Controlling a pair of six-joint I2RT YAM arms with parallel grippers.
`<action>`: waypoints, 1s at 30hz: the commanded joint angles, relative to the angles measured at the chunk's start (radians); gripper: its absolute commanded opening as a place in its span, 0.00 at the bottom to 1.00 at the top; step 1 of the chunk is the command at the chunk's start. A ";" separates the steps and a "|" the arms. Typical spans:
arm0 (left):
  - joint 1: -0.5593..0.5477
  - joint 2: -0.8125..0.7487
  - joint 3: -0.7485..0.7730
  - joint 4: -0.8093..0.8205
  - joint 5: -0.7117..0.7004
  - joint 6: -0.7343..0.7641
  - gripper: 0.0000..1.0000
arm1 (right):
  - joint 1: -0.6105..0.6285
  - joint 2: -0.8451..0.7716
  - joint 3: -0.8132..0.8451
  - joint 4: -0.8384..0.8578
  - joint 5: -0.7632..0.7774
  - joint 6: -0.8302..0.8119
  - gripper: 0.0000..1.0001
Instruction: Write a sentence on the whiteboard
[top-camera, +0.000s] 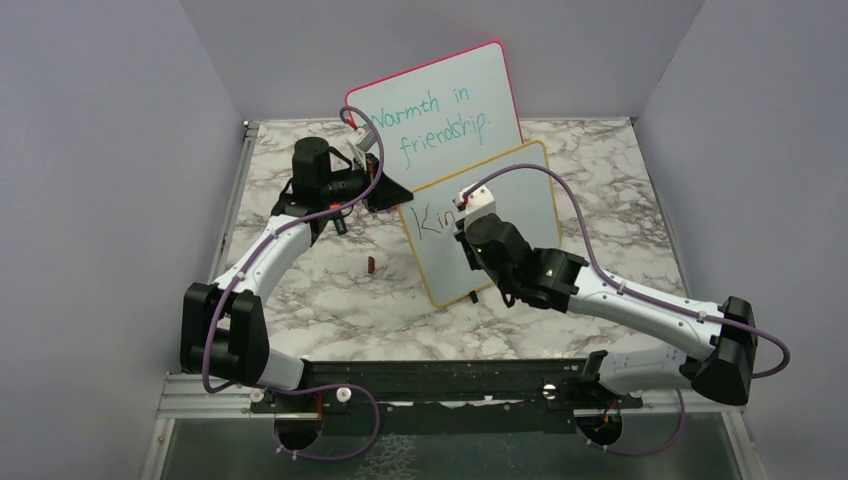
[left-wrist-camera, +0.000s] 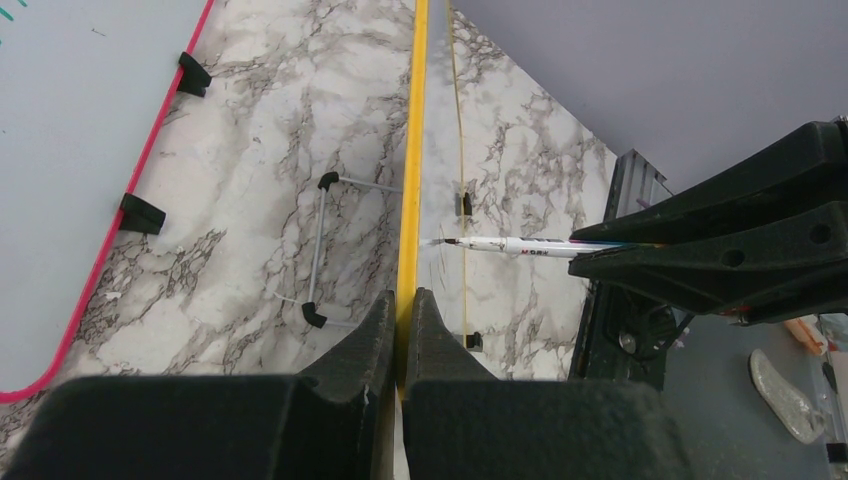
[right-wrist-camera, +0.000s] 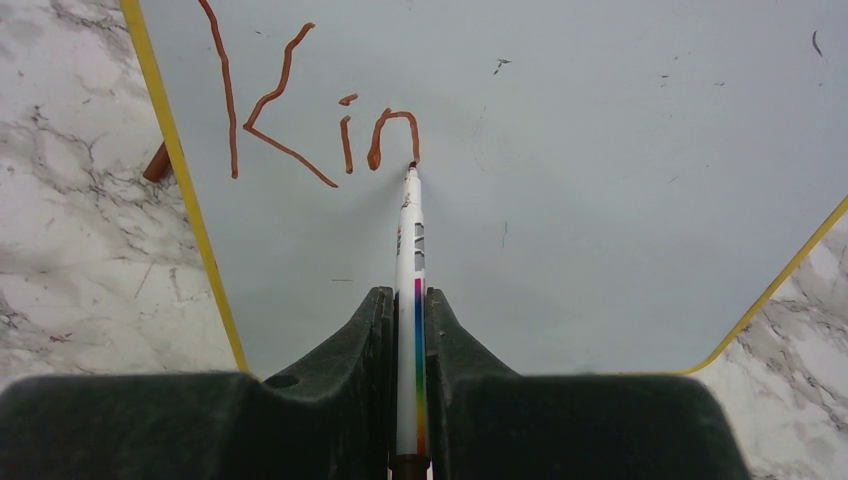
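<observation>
The whiteboard (top-camera: 520, 195) with the thin yellow frame stands tilted at mid-table. On it the sentence (top-camera: 432, 221) reads just "Kin" in reddish-brown strokes (right-wrist-camera: 300, 120). My right gripper (right-wrist-camera: 410, 300) is shut on a white marker (right-wrist-camera: 409, 250) with a rainbow stripe, and its tip touches the board at the end of the "n". In the top view the right gripper (top-camera: 470, 228) is in front of the board. My left gripper (left-wrist-camera: 405, 300) is shut on the whiteboard's yellow left edge (left-wrist-camera: 412, 150), seen from above as the left gripper (top-camera: 395, 192). The marker (left-wrist-camera: 520, 245) also shows edge-on in the left wrist view.
A pink-red-framed board (top-camera: 440, 110) with teal writing leans behind the whiteboard, its edge and black feet in view (left-wrist-camera: 80, 150). A dark red marker cap (top-camera: 371, 264) lies on the marble table left of the whiteboard. A wire stand (left-wrist-camera: 318, 245) props the whiteboard from behind. Grey walls enclose three sides.
</observation>
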 joint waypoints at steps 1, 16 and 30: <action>-0.015 0.018 0.002 -0.066 0.011 0.040 0.00 | -0.007 -0.038 -0.006 -0.009 -0.018 0.010 0.01; -0.015 0.019 0.005 -0.080 0.011 0.051 0.00 | -0.029 -0.100 -0.040 0.067 0.000 -0.071 0.01; -0.015 0.023 0.006 -0.082 0.018 0.052 0.00 | -0.063 -0.071 -0.055 0.125 -0.037 -0.086 0.01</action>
